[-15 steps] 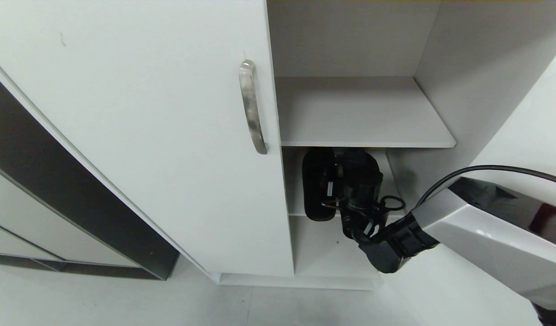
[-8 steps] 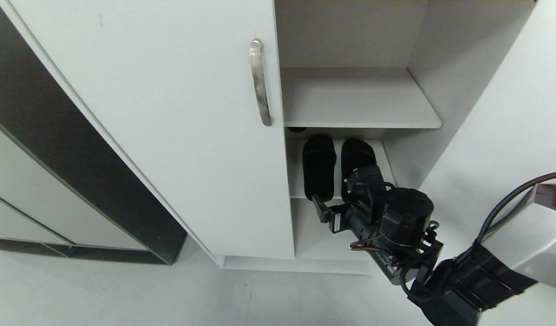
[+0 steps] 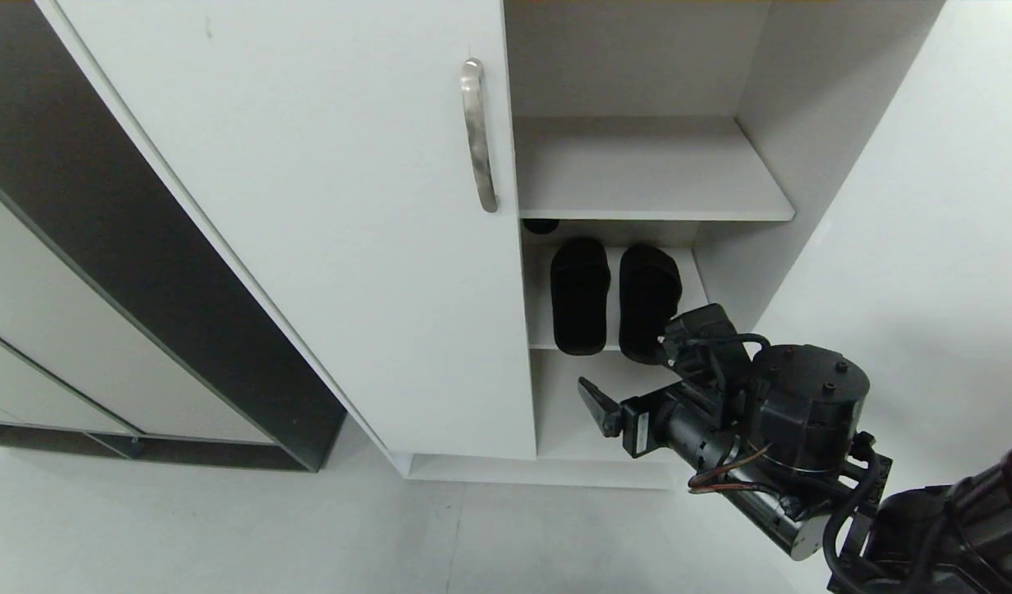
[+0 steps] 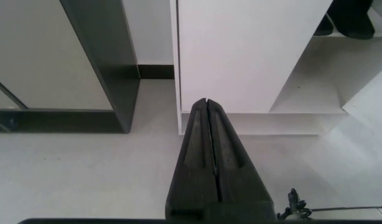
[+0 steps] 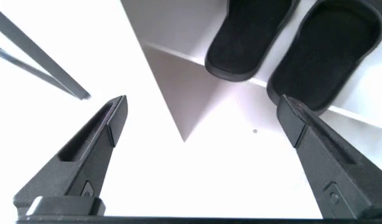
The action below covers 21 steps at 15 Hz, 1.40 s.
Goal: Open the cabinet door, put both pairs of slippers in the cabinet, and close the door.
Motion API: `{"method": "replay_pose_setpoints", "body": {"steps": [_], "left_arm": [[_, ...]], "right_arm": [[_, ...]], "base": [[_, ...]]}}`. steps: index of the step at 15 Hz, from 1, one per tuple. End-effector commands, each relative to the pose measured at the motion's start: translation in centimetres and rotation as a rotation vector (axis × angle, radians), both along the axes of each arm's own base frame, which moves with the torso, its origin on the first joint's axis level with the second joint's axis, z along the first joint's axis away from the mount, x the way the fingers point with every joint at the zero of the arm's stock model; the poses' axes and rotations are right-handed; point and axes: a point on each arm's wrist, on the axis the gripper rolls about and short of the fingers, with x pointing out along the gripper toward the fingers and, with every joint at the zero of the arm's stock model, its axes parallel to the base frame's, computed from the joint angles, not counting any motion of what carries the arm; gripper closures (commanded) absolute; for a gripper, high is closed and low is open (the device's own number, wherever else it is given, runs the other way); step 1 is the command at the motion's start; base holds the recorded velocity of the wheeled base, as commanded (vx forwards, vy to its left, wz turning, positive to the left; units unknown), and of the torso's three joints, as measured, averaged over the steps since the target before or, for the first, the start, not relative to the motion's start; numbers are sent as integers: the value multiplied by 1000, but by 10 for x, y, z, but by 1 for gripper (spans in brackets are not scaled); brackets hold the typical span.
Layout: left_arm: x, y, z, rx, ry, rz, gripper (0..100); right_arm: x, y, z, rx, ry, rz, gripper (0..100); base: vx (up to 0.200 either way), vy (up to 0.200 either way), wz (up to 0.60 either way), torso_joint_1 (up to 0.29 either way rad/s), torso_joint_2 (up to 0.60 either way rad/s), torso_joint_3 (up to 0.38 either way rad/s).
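Observation:
A pair of black slippers [image 3: 613, 295] lies side by side on the cabinet's lower shelf [image 3: 695, 289], toes inward. Part of another dark item [image 3: 541, 224] peeks out farther back under the upper shelf. My right gripper [image 3: 637, 367] hangs just outside the open compartment, below and in front of the slippers, open with nothing between its fingers. In the right wrist view the two slippers [image 5: 290, 43] lie beyond the spread fingertips [image 5: 113, 112]. My left gripper [image 4: 206, 106] is shut and empty, low over the floor in front of the cabinet's base.
The cabinet's left door [image 3: 308, 206] with a metal handle [image 3: 478, 136] is closed. The open right door [image 3: 926, 206] stands as a white panel at the right. The upper shelf [image 3: 646, 173] is bare. A dark panel [image 3: 101, 247] flanks the cabinet on the left.
My right gripper has let go of the slippers and drawn back out of the cabinet, open. The head camera has also shifted, so the cabinet sits higher in the picture.

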Motion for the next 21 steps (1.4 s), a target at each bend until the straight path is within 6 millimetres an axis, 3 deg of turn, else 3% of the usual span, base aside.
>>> {"method": "replay_pose_setpoints", "body": {"steps": [1,21], "left_arm": [[0,0,0,-1,1,0,100],[0,0,0,-1,-1,0,100]], "right_arm": [[-1,-1,4,12,-8,1,0],[-16,-6,-5,-17,31,88,0]], "base": [[0,0,0,0,0,0],[0,0,0,0,1,195]]}}
